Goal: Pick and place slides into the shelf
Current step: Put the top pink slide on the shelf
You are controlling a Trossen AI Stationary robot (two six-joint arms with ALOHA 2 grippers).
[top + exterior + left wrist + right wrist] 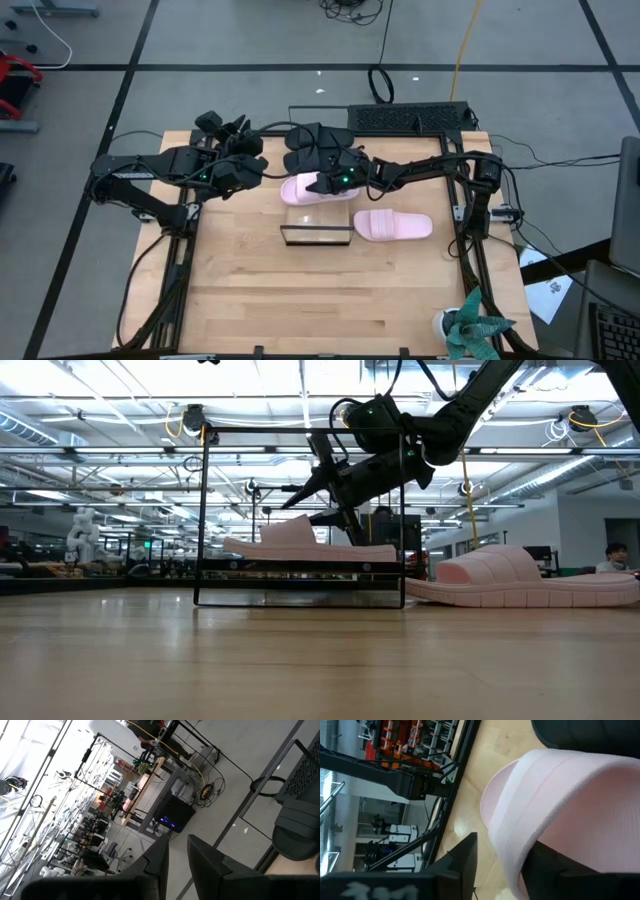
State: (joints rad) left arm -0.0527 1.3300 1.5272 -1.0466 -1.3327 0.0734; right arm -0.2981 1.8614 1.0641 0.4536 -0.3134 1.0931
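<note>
Slides are what this job is about, and there are four of them on the wooden table. One pink slide lies on top of the shelf, near its middle, and the right gripper is right at it. In the right wrist view the two fingers sit on each side of the pink strap, so it looks like they are letting go of that slide, and I think it is just being set down on the shelf. The other pink slide lies flat on the table just beside the shelf, on the right side. The black pair sits farther back, near the far edge of the table, and is already on the shelf. So I think three slides are on the shelf and one is left. The left gripper waits over the far left part of the table, and its fingers look a little spread with nothing between them. A dark keyboard lies at the far edge of the table, and a small green plant stands at the near right corner. Cables run over the grey floor around it. Past the table is a big bright room with pipes on the ceiling.
</note>
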